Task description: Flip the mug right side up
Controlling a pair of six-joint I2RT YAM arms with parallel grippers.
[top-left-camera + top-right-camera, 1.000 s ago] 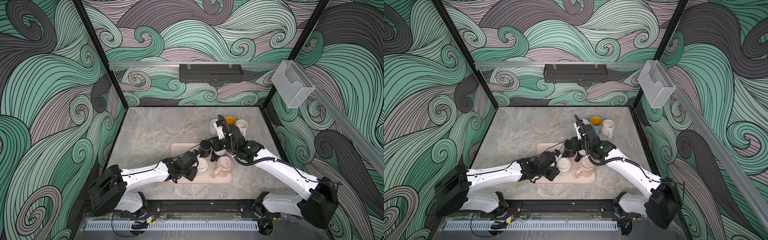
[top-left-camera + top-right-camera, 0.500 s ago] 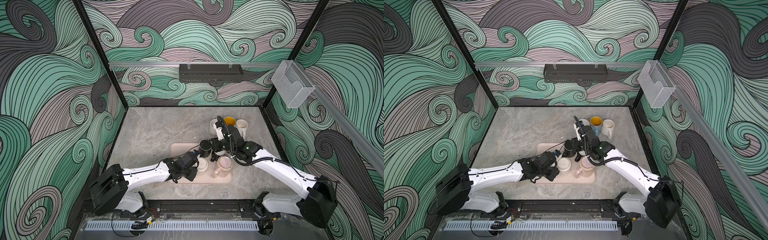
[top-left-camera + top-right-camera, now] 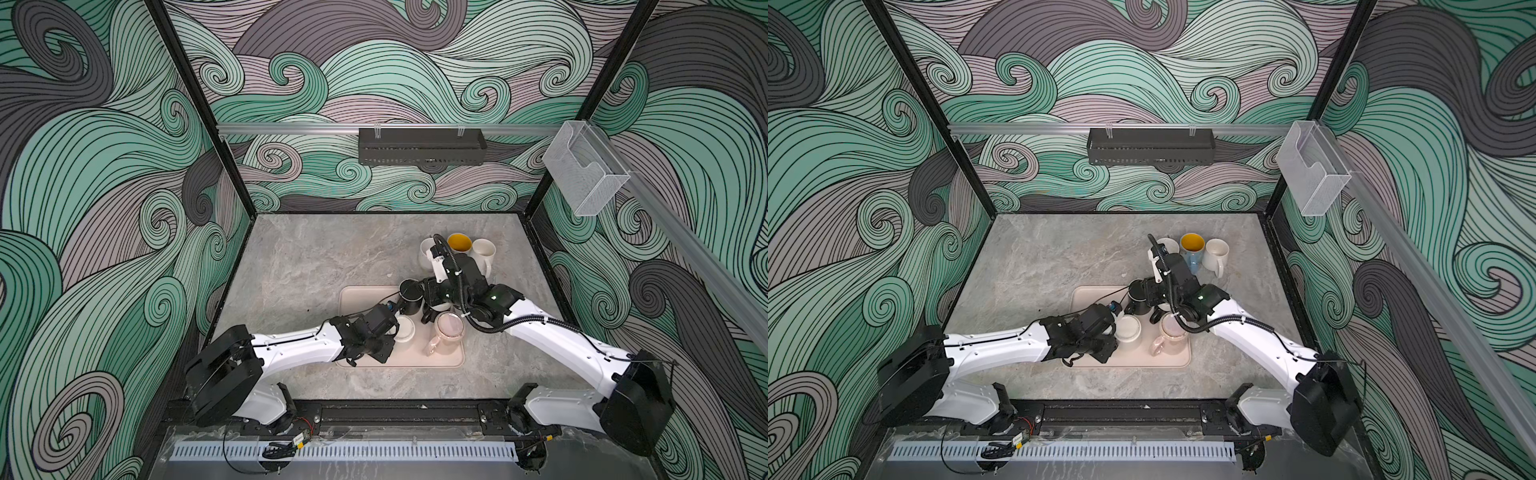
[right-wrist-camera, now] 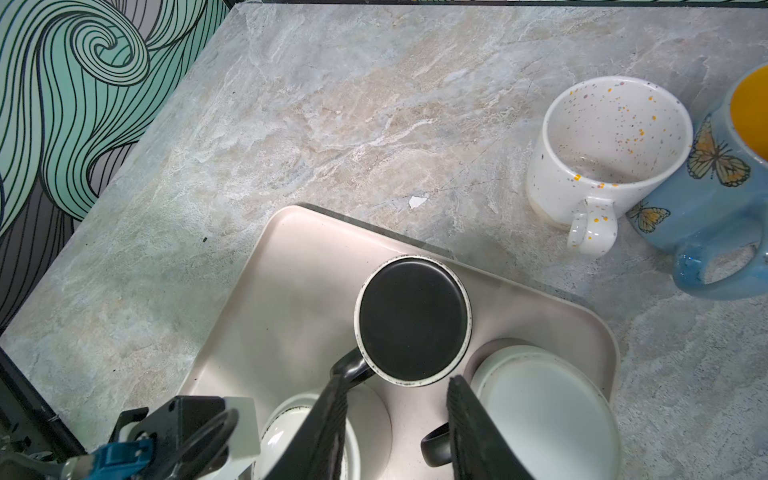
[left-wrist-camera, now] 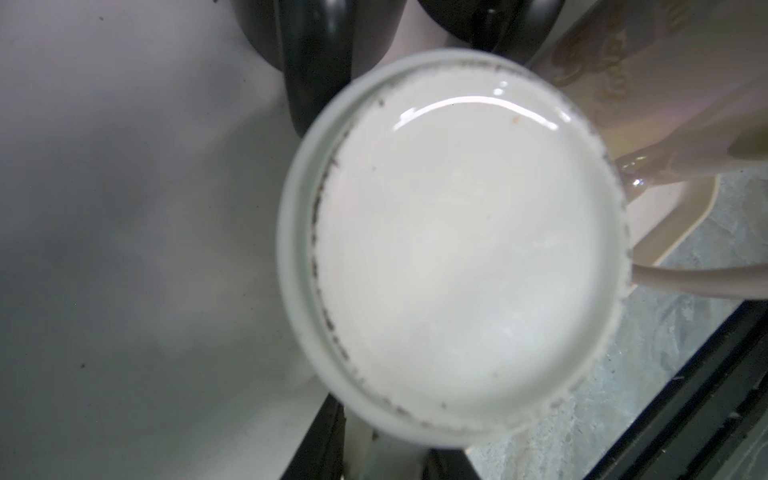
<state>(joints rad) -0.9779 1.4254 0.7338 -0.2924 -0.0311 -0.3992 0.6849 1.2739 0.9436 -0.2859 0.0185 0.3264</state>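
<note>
White mug [image 3: 405, 330] sits bottom up on tray [image 3: 361, 299], near you. Not turned yet. Your left hand [image 3: 392, 337] at its handle, fingers [image 5: 328, 440] either side; can't tell if it grips. Pink mug [image 3: 448, 328] beside it looks bottom up too. Your right hand [image 4: 397, 384]: fingers apart, holding nothing, by bottom-up black mug [image 4: 413, 320]. Far mugs [image 3: 459, 242] stand right way up. Left for you: grip, lift, flip.

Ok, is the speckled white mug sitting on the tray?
No, in the right wrist view the speckled mug stands upright on the stone table, off the tray, next to the blue butterfly mug.
</note>
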